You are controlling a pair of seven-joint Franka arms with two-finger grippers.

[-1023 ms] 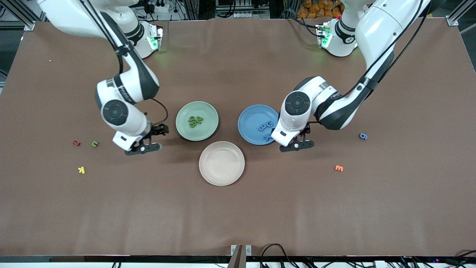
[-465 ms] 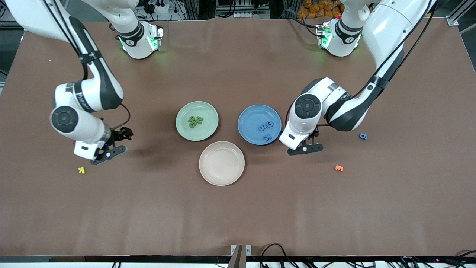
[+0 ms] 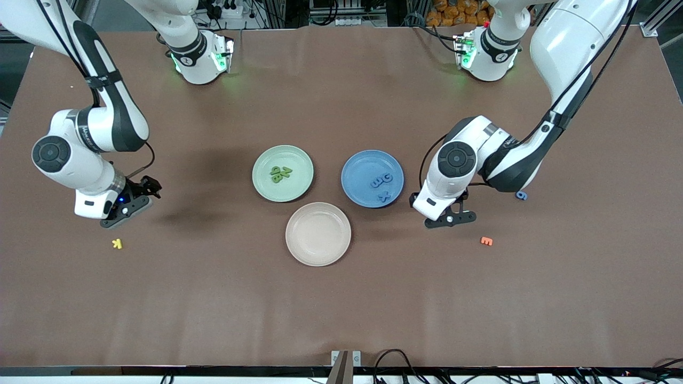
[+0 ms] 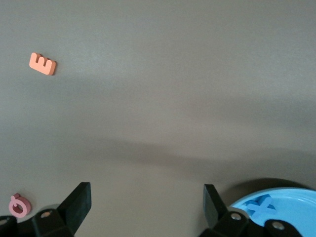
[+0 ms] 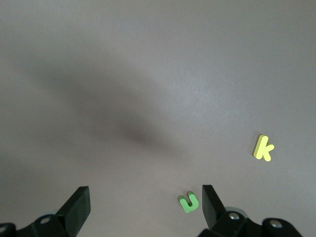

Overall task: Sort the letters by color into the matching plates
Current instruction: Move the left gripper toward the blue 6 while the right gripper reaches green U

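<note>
The pale green plate (image 3: 299, 160) holds three green letters (image 3: 281, 173). Beside it, the blue plate (image 3: 357, 165) (image 4: 291, 200) holds three blue letters (image 3: 381, 181), one of them an X (image 4: 260, 207). My right gripper (image 3: 129, 205) (image 5: 144, 200) hangs open and empty over a loose green letter (image 5: 189, 201), which the arm hides in the front view. My left gripper (image 3: 451, 217) (image 4: 146, 197) is open and empty over bare table just off the blue plate's edge. A ring-shaped letter (image 3: 521, 196) (image 4: 19, 206) lies toward the left arm's end, blue in the front view and pinkish in the left wrist view.
An empty beige plate (image 3: 318, 233) sits nearer the front camera, between the two coloured plates. A yellow k (image 3: 117, 244) (image 5: 263, 148) lies near my right gripper. An orange E (image 3: 486, 241) (image 4: 42, 63) lies near my left gripper.
My right arm swung from beside the green plate toward its own end of the table, over the loose letters. My left gripper drifted off the blue plate's edge toward its end. Both stayed open.
</note>
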